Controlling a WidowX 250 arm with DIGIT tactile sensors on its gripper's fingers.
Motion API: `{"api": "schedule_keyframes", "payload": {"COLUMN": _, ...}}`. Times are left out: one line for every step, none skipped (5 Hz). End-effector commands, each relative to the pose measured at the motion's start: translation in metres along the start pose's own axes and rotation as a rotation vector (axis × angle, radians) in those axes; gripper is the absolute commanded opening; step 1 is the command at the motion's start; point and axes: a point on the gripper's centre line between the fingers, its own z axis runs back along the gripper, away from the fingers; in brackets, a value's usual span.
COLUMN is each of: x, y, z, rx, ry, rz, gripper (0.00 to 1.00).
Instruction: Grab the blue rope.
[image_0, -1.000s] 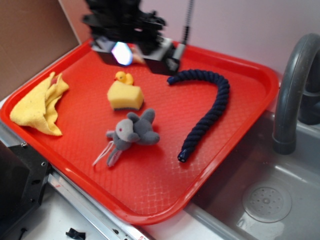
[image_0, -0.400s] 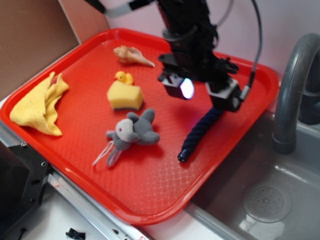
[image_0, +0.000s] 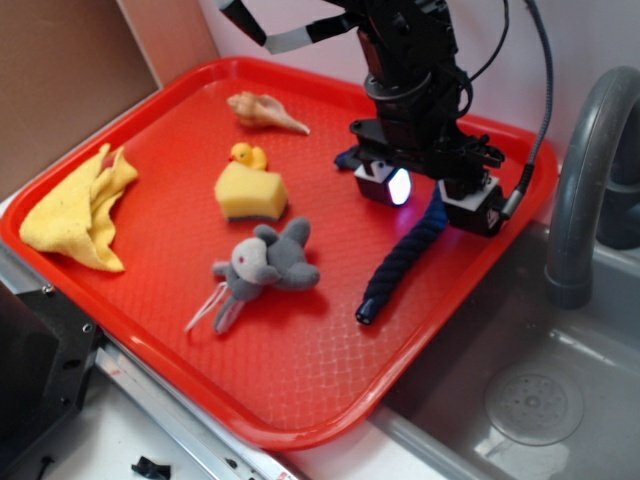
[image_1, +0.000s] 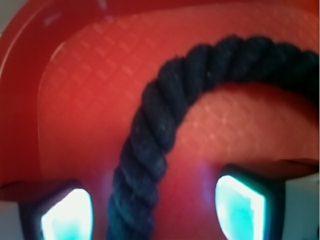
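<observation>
The blue rope (image_0: 400, 262) is a thick dark navy twisted cord lying curved on the right part of the red tray (image_0: 300, 380). Its capped near end points to the tray's front. My gripper (image_0: 432, 203) is low over the rope's bend, open, one finger on each side of the cord. In the wrist view the rope (image_1: 150, 145) runs up between my two glowing fingertips (image_1: 67, 217) and bends right; my gripper (image_1: 152, 215) is not closed on it. The arm hides the rope's bend in the exterior view.
On the tray lie a grey plush toy (image_0: 265, 262), a yellow sponge with a small duck (image_0: 249, 185), a shell (image_0: 265, 112) and a yellow cloth (image_0: 82, 210). A grey faucet (image_0: 590, 180) and sink (image_0: 530, 400) are right of the tray.
My gripper has moved from the tray's back to the right and down over the rope's bend. The rope has not moved.
</observation>
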Motion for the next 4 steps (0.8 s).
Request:
{"api": "schedule_keyframes", "payload": {"x": 0.006, "y": -0.013, "z": 0.01, "rx": 0.028, "ry": -0.03, "rz": -0.056, "gripper": 0.0}}
{"api": "schedule_keyframes", "payload": {"x": 0.006, "y": -0.013, "z": 0.01, "rx": 0.038, "ry": -0.023, "rz": -0.05, "gripper": 0.0}}
{"api": "schedule_keyframes", "payload": {"x": 0.002, "y": 0.003, "z": 0.052, "rx": 0.087, "ry": -0.024, "rz": -0.008, "gripper": 0.0}}
{"api": "schedule_keyframes", "payload": {"x": -0.009, "y": 0.021, "z": 0.105, "rx": 0.018, "ry": -0.035, "rz": 0.01, "gripper": 0.0}}
